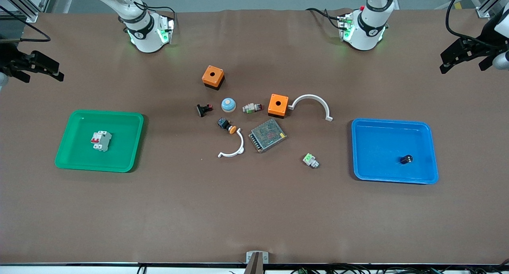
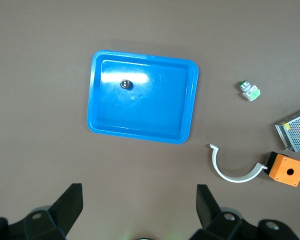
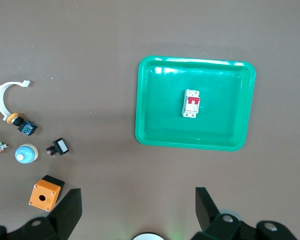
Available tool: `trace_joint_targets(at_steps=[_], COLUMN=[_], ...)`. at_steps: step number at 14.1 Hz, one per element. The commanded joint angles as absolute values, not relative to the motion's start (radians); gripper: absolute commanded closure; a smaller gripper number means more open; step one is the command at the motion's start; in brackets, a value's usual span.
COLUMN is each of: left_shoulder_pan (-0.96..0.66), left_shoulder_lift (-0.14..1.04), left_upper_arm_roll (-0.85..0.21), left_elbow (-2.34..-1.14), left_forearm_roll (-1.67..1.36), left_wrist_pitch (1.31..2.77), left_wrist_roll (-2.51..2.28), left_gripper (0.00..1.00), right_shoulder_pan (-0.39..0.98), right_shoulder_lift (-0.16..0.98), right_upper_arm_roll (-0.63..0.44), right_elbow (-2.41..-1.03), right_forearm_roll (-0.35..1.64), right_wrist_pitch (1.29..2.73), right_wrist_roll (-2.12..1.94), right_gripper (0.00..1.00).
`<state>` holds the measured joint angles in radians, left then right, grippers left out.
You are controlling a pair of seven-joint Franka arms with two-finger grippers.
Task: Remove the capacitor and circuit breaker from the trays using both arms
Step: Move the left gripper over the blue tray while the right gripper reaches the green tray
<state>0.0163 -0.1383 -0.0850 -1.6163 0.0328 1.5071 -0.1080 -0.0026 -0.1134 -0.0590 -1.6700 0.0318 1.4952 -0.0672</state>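
Note:
The capacitor (image 1: 406, 159), a tiny black cylinder, lies in the blue tray (image 1: 360, 154) at the left arm's end of the table; it also shows in the left wrist view (image 2: 125, 84). The breaker (image 1: 101, 140), a white-grey block with red levers, lies in the green tray (image 1: 71, 146) at the right arm's end; it also shows in the right wrist view (image 3: 191, 103). My left gripper (image 1: 461, 65) is open and empty, raised high over the bare table beside the blue tray (image 2: 187, 100). My right gripper (image 1: 39, 69) is open and empty, raised high beside the green tray (image 3: 150, 100).
Between the trays lie two orange boxes (image 1: 213, 77) (image 1: 278, 105), a mesh-covered metal box (image 1: 267, 135), two white curved pieces (image 1: 312, 103) (image 1: 232, 148), a blue dome (image 1: 228, 104), a black button with orange cap (image 1: 226, 125), a black-and-red clip (image 1: 204, 109) and a white-and-green connector (image 1: 310, 160).

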Motion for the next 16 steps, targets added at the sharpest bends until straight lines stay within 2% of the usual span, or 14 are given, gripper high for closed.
trace_joint_targets(at_steps=[1, 6, 9, 11, 14, 16], left_shoulder_pan=[0.017, 0.023, 0.063, 0.106, 0.112, 0.127], left_shoulder_lift=[-0.127, -0.037, 0.023, 0.035, 0.083, 0.129], left_upper_arm_roll=[-0.084, -0.074, -0.067, -0.067, -0.067, -0.066], left_elbow=[-1.591, -1.585, -1.665, -1.782, -1.928, -2.005], left_forearm_roll=[0.052, 0.052, 0.054, 0.054, 0.054, 0.054], left_wrist_pitch=[1.485, 1.497, 1.630, 1.782, 1.992, 2.138], left_wrist_roll=[-0.104, -0.103, -0.104, -0.104, -0.104, -0.104], left_gripper=[0.00, 0.00, 0.00, 0.00, 0.00, 0.00], right_shoulder_pan=[-0.003, -0.005, -0.009, -0.034, -0.090, -0.094], right_shoulder_lift=[-0.149, -0.143, -0.130, -0.039, 0.179, 0.273], right_upper_arm_roll=[-0.057, -0.057, -0.061, -0.061, -0.061, -0.061], right_elbow=[-1.701, -1.686, -1.660, -1.629, -1.502, -1.496], right_forearm_roll=[0.026, 0.014, 0.012, 0.014, 0.025, 0.021], right_wrist_pitch=[1.509, 1.506, 1.506, 1.511, 1.551, 1.615], right_wrist_roll=[-0.057, -0.054, -0.052, -0.052, -0.066, -0.077], right_gripper=[0.00, 0.00, 0.00, 0.00, 0.00, 0.00])
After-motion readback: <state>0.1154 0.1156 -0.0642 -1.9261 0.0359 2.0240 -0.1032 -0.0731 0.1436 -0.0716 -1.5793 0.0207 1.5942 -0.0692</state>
